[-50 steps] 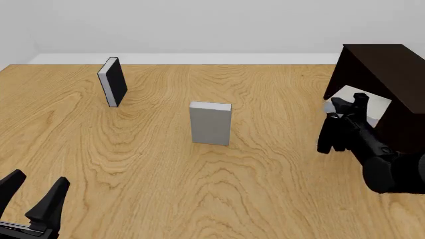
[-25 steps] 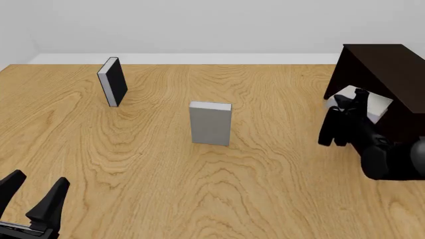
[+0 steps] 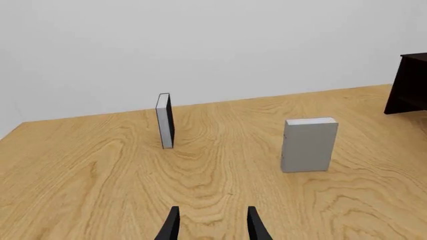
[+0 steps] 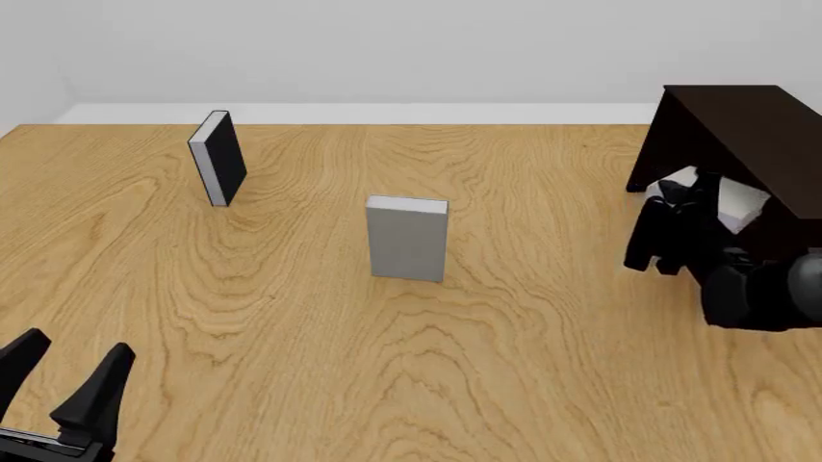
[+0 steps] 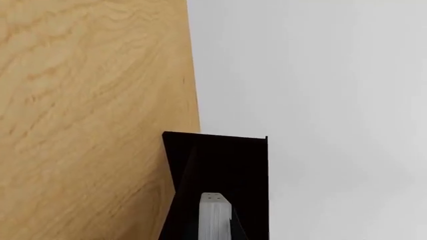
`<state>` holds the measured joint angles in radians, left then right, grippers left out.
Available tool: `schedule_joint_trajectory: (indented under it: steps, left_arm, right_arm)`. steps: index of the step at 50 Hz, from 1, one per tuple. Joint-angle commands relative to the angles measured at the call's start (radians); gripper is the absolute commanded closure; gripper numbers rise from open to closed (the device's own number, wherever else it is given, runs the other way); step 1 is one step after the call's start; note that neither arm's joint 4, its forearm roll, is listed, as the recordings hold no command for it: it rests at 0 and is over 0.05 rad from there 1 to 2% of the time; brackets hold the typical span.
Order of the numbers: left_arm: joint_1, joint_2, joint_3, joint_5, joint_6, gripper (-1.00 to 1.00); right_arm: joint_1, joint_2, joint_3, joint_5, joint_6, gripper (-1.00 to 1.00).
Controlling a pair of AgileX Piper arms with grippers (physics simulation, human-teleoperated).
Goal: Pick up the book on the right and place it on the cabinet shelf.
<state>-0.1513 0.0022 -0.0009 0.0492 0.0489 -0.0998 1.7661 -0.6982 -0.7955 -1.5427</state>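
The light-grey book (image 4: 740, 204) is in my right gripper (image 4: 687, 195), which is shut on it and holds it tilted inside the opening of the dark cabinet (image 4: 752, 120), at its shelf. In the right wrist view the book's edge (image 5: 213, 220) shows between the fingers, with the cabinet (image 5: 220, 160) right behind it. How the book sits on the shelf is hidden by the arm. My left gripper (image 4: 67, 377) is open and empty at the table's near left corner; it also shows in the left wrist view (image 3: 212, 226).
A second grey book (image 4: 407, 238) stands upright at mid table. A black-covered book (image 4: 218, 159) stands upright at the far left. Both also show in the left wrist view, the grey one (image 3: 308, 145) and the black one (image 3: 165, 120).
My right gripper has carried the book to the right and deeper into the cabinet opening, and the arm has drawn in close to the cabinet. The left arm has not moved.
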Motion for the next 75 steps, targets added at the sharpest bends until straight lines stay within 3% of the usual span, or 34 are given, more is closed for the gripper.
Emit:
schedule_joint_trajectory:
  steps: [1,24,44,75]
  left_arm:
    - [0.002,0.0,0.0,0.002,-0.001,-1.0]
    - [0.005,0.001,0.001,0.009,0.007,-1.0]
    - [0.008,0.008,0.001,0.006,0.005,-1.0]
    - [0.007,0.009,0.001,0.005,0.005,-1.0]
  right_arm:
    - [-0.022,0.02,-0.049,0.007,0.02,1.0]
    - [-0.045,0.09,-0.147,0.037,0.009,1.0]
    - [-0.07,0.133,-0.237,0.108,0.038,1.0]
    - [-0.097,0.136,-0.266,0.229,0.045,1.0]
